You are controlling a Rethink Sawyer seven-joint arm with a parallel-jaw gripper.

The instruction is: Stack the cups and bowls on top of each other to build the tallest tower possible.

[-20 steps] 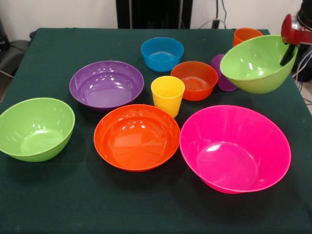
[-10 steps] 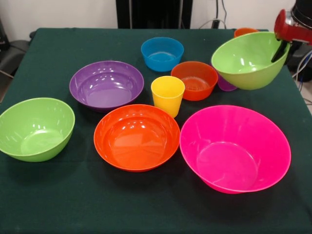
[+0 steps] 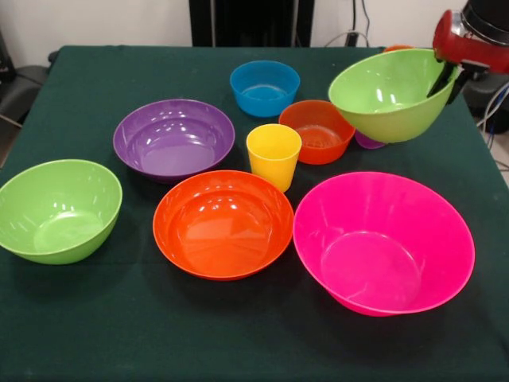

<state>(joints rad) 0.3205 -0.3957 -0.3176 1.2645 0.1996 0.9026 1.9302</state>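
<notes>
Gripper (image 3: pixel 445 79) clamped on rim of green bowl (image 3: pixel 386 95), held tilted above table (image 3: pixel 95 79), just beyond pink bowl (image 3: pixel 383 243).

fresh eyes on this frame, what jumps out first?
The green bowl hanging tilted in the air at upper right, its rim pinched by the red and black gripper. Next, the huge pink bowl at front right, beside the large orange bowl in the middle. Nothing is stacked yet.

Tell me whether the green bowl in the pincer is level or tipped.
Tipped. The green bowl, held off the table at its rim by the pincer, shows its inside toward the camera, with the gripped side higher.
</notes>
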